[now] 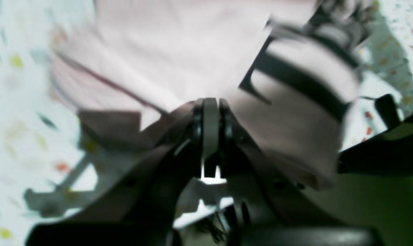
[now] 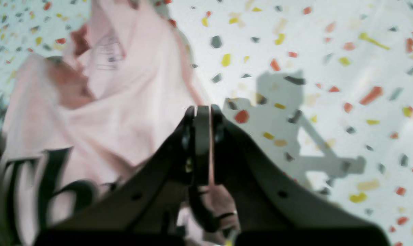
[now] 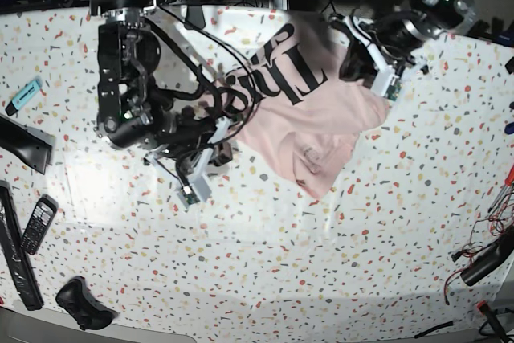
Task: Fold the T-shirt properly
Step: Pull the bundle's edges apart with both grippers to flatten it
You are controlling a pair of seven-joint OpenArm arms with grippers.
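Observation:
The pale pink T-shirt (image 3: 321, 122) hangs stretched between my two grippers over the back middle of the table, its black lettering facing up and its lower part trailing on the tabletop. My right gripper (image 3: 215, 114) is on the left of the base view and grips the shirt's left edge. In the right wrist view the right gripper (image 2: 203, 111) is shut, with a thin strip of the T-shirt (image 2: 124, 102) pinched between its fingers. My left gripper (image 3: 356, 60) holds the shirt's right side. In the blurred left wrist view the left gripper (image 1: 210, 102) is shut, with the T-shirt (image 1: 165, 51) draped from it.
The table (image 3: 265, 263) is white terrazzo with coloured flecks. On its left side lie a blue marker (image 3: 26, 95), a black phone (image 3: 38, 224) and a dark rounded object (image 3: 80, 303). Cables and a black tool (image 3: 482, 259) lie at the right edge. More cables run along the back.

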